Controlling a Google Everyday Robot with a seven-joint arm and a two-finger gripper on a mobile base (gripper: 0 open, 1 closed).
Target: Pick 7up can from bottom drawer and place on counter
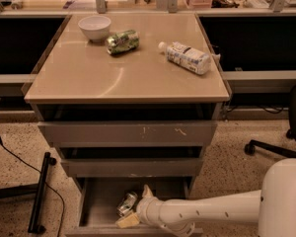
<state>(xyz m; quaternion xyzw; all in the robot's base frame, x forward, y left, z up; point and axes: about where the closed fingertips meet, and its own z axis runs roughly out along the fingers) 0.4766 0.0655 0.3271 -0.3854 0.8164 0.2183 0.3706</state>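
The 7up can (127, 204), pale with green markings, lies on its side on the floor of the open bottom drawer (96, 206). My gripper (137, 206) has reached into that drawer from the right. It is open, with one finger (128, 221) in front of the can and the other finger behind it to the right, so the can lies at the mouth of the jaws. The white arm (207, 211) hides the right part of the drawer. The counter (123, 78) is the glossy tan top of the cabinet.
On the counter stand a white bowl (94, 27), a greener shiny can (122, 41) on its side and a white-labelled plastic bottle (186, 57) lying down. Two upper drawers stick out slightly. A black stand foot (39, 194) and cable are at the left, a chair base (271, 149) at the right.
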